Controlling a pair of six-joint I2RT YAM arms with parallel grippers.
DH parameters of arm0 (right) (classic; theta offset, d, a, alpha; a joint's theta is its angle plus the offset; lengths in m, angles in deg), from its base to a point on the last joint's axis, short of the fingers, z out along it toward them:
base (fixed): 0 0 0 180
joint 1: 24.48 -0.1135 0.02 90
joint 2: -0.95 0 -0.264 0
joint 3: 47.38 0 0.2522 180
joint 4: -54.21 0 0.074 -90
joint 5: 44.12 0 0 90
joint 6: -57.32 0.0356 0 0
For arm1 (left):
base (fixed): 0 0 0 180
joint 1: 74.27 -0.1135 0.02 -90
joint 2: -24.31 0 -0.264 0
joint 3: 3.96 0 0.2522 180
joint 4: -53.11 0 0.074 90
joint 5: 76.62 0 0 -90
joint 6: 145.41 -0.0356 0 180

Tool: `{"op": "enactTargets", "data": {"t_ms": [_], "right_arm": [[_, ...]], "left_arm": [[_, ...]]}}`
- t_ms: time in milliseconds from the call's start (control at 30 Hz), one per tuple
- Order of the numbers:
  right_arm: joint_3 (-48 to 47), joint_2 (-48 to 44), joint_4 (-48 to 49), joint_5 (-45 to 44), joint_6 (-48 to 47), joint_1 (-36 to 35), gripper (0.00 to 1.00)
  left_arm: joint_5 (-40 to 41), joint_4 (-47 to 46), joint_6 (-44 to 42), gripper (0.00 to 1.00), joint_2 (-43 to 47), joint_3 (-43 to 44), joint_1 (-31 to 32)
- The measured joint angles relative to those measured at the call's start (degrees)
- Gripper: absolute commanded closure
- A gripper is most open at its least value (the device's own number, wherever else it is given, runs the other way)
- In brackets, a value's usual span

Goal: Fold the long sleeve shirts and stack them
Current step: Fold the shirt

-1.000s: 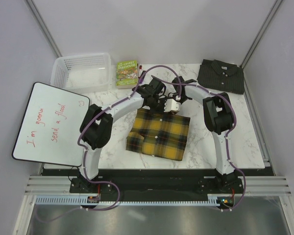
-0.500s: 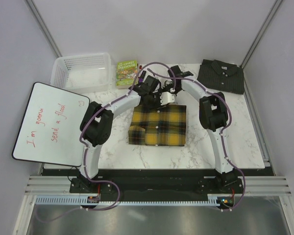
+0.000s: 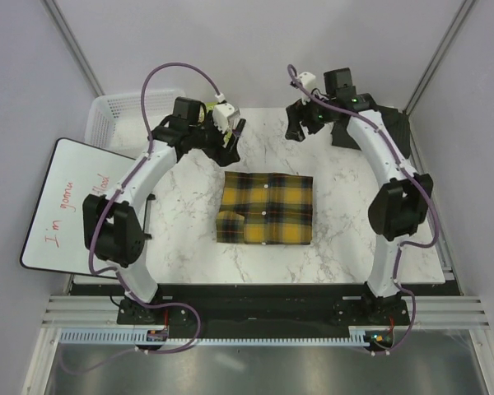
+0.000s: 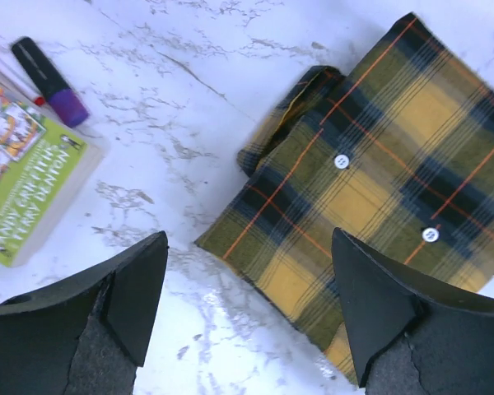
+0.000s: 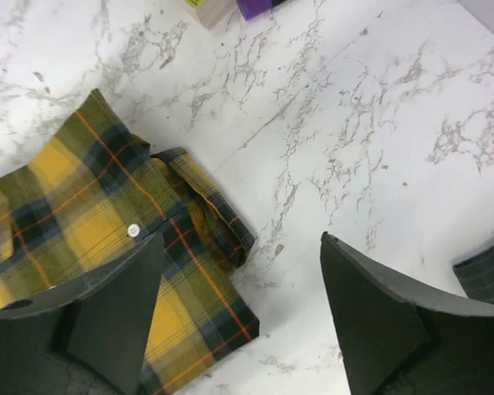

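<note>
Folded plaid shirt (image 3: 266, 208) on worktop (image 3: 189, 222); left pincer (image 3: 232, 141) and right pincer (image 3: 296, 130) above its far edge, both wide open, empty.

We read red handwriting on the white rectangular whiteboard (image 3: 66, 247) at the left of the top view: "I'm gonna" runs along its length. A second red line beside it is crossed by the white left arm (image 3: 144, 169), and we make out only its far end, which looks like "flood". At the left edge of the left wrist view, the green paperback book (image 4: 29, 193) carries "ANDY GRIFFITHS" and "TERRY DENTON" in pale capitals. Its title is cut off by the frame.
</note>
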Motion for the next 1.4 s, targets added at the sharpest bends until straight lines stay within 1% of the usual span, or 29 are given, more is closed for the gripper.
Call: {"op": "enactTargets", "data": {"t_ms": [67, 167, 267, 400, 467, 533, 567, 600, 633, 667, 700, 733, 767, 800, 867, 900, 933, 1100, 1300, 1333, 1367, 1400], "right_arm": [[2.40, -3.48, -0.17, 2.47, 0.90, 2.14, 0.25], [6.05, -4.55, -0.52, 5.49, 1.44, 4.94, 0.27], [11.76, -2.03, -1.81, 7.26, 1.53, 7.21, 0.28], [15.91, 3.52, -3.23, 8.66, 1.53, 7.72, 0.29], [17.20, 5.55, -3.54, 9.57, 1.55, 7.69, 0.32], [18.36, 6.38, -3.74, 10.75, 1.77, 7.69, 0.36], [18.80, 6.43, -3.67, 11.23, 1.97, 7.65, 0.44], [19.10, 6.43, -3.65, 11.89, 2.14, 7.65, 0.49], [19.26, 6.43, -3.54, 12.37, 2.23, 7.65, 0.62], [19.47, 6.43, -3.19, 12.90, 2.51, 7.67, 0.69], [19.76, 6.43, -2.86, 13.40, 2.69, 7.67, 0.77], [19.96, 6.43, -2.82, 13.70, 2.95, 7.67, 0.97], [20.06, 6.43, -2.75, 13.88, 3.19, 7.67, 1.00], [20.09, 6.43, -2.62, 13.90, 3.69, 7.65, 1.00], [20.09, 6.45, -2.21, 13.79, 3.87, 7.65, 1.00], [20.06, 6.54, -1.90, 13.66, 4.07, 7.65, 1.00], [20.02, 6.71, -1.55, 13.60, 4.28, 7.65, 1.00], [19.76, 8.61, 1.55, 12.87, 5.68, 7.52, 1.00], [21.79, 9.35, 7.52, 10.14, 7.72, 7.04, 1.00], [22.18, 9.35, 8.09, 9.88, 8.00, 6.97, 0.81], [22.56, 9.35, 8.68, 9.62, 8.28, 6.88, 0.67], [22.67, 9.35, 8.90, 9.29, 8.57, 6.82, 0.54]], "left_arm": [[-2.40, -0.61, 2.62, 0.15, -0.98, -0.39, -1.46], [-4.83, -0.96, 5.57, 0.19, -4.87, -0.42, -3.17], [-6.93, -0.87, 8.24, 0.21, -10.45, -0.42, -5.01], [-7.23, -0.63, 10.64, 0.19, -15.30, -0.42, -6.69], [-7.30, -0.61, 11.63, 0.18, -16.74, -0.42, -7.26], [-7.52, -0.63, 12.61, 0.19, -17.77, -0.42, -7.52], [-7.72, -0.63, 13.05, 0.20, -18.16, -0.42, -7.54], [-8.26, -0.66, 13.46, 0.23, -18.60, -0.42, -7.54], [-9.05, -0.68, 13.84, 0.25, -18.91, -0.42, -7.52], [-9.42, -0.66, 14.21, 0.28, -19.21, -0.42, -7.54], [-10.45, -0.74, 14.75, 0.35, -19.50, -0.42, -7.54], [-11.26, -0.87, 15.37, 0.39, -19.74, -0.42, -7.54], [-12.07, -0.98, 15.93, 0.47, -19.87, -0.44, -7.56], [-13.31, -1.25, 16.70, 0.65, -20.09, -0.52, -7.78], [-15.04, -2.10, 18.45, 0.83, -20.37, -0.63, -8.11], [-15.69, -2.78, 19.34, 0.95, -20.61, -0.66, -8.39], [-16.70, -3.50, 20.15, 0.98, -20.92, -0.66, -8.83], [-18.14, -5.70, 23.34, 0.98, -23.65, -0.66, -10.14], [-16.20, -7.26, 25.24, 0.98, -26.21, -0.72, -10.16], [-15.98, -7.34, 25.46, 0.97, -26.32, -0.72, -10.16], [-15.61, -7.34, 25.68, 0.90, -26.36, -0.72, -10.16], [-15.13, -7.30, 25.81, 0.74, -26.36, -0.72, -10.14]]}}
